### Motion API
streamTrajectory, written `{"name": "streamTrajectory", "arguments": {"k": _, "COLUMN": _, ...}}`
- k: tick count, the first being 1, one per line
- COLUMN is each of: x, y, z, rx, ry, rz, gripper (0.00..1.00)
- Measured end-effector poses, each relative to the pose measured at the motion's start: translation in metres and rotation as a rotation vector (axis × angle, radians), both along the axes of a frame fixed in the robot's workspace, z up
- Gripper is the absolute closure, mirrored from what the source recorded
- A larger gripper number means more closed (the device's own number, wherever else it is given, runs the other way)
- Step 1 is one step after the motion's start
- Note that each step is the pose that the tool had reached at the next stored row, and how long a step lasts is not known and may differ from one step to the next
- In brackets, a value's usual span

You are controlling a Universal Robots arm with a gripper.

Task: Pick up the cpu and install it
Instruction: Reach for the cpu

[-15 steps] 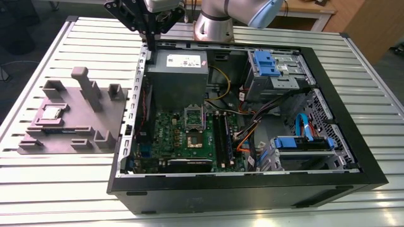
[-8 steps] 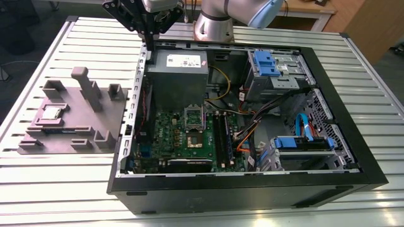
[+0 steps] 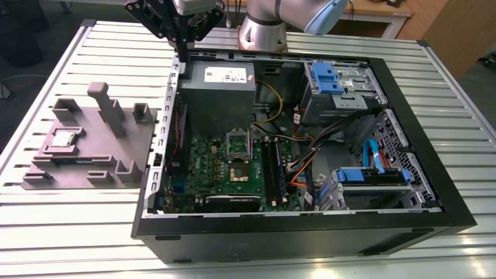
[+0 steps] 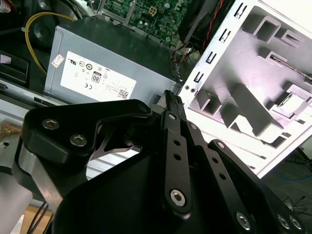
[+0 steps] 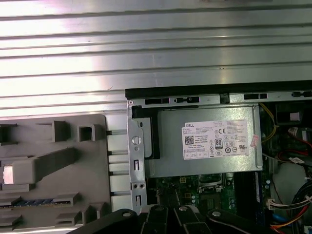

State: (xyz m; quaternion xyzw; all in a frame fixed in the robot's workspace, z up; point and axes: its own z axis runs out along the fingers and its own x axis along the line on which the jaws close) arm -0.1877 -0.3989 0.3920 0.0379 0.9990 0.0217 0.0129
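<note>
Even overhead light fills the exterior view. The ribbed metal table (image 3: 69, 232) shines pale across the lower left of the frame, while the open computer case (image 3: 434, 192) keeps a dim, shadowed interior. In the first wrist view the table blows out into white bands of glare. In the second wrist view the grey fixture (image 4: 253, 97) takes a pink-violet cast with washed-out highlights, and the black end effector (image 4: 170, 97) sits dark, with small glints on its bolts.

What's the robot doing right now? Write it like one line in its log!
cpu: on grey holder, not picked up | gripper: shut, empty, over case rim by power supply | install: not done
</note>
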Motion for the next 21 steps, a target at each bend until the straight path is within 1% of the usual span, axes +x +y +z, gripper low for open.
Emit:
{"name": "streamTrajectory", "arguments": {"k": 9, "x": -0.0035, "y": 0.0000, "z": 0.0000, "rx": 0.0000, "ry": 0.0000, "rz": 0.000, "gripper": 0.90}}
{"name": "streamTrajectory", "arguments": {"k": 21, "x": -0.0111, "y": 0.0000, "z": 0.0000, "rx": 0.0000, "ry": -0.0001, "rz": 0.000, "gripper": 0.90}}
